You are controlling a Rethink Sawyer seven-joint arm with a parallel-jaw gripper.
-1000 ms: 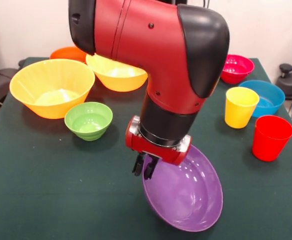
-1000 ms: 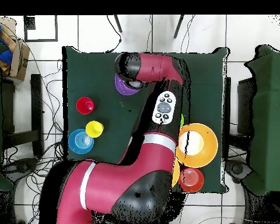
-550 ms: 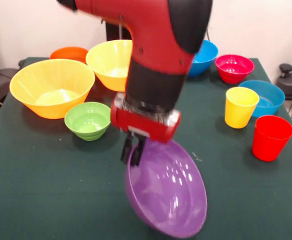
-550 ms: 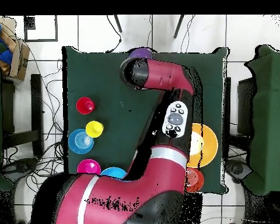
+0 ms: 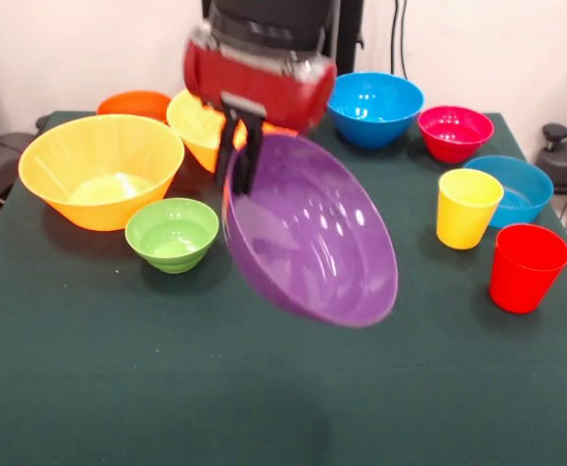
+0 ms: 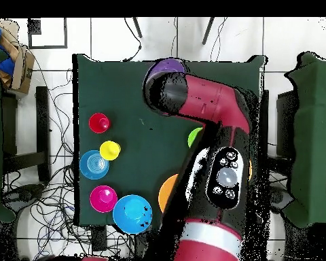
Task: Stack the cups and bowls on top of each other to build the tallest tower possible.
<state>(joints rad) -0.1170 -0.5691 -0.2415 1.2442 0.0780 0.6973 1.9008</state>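
Where we look from the front, the gripper (image 5: 242, 160) pinches the purple bowl (image 5: 313, 233) by its rim, tilted in the air, higher than a second ago, hiding part of a yellow-orange bowl (image 5: 198, 124). From overhead, we see the arm (image 6: 213, 119) covering the gripper and most of that bowl.

A robotics lab: a green-covered desk (image 6: 125, 102) stands on a white tiled floor (image 6: 111, 37) strewn with loose black cables (image 6: 53, 197), with a plain white wall (image 5: 70, 49) behind it.
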